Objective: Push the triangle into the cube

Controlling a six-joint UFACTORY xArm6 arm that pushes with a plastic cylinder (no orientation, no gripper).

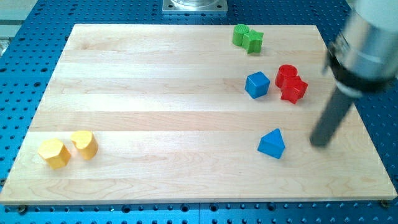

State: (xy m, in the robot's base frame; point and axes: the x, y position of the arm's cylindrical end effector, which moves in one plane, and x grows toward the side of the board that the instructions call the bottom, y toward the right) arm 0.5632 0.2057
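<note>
A pale wooden counter (186, 112) fills most of the view, resting on a blue perforated base (37, 214). From the view's upper right a blurred grey and dark arm (367, 43) reaches down into a straight dark rod, and my tip (319, 144) rests on the counter just to the right of the blue triangle (272, 144), near it but not touching (there is no gripper on this arm, so no open or closed state applies). The blue triangle sits in the lower right part of the counter. The blue cube (257, 84) stands above it, toward the view's top, apart from it with bare wood between them. Just right of the cube are two red blocks (290, 83), touching each other. Two green blocks (247, 38) sit together near the top edge. Two yellow blocks (68, 149) lie at the lower left, well apart from everything else.
</note>
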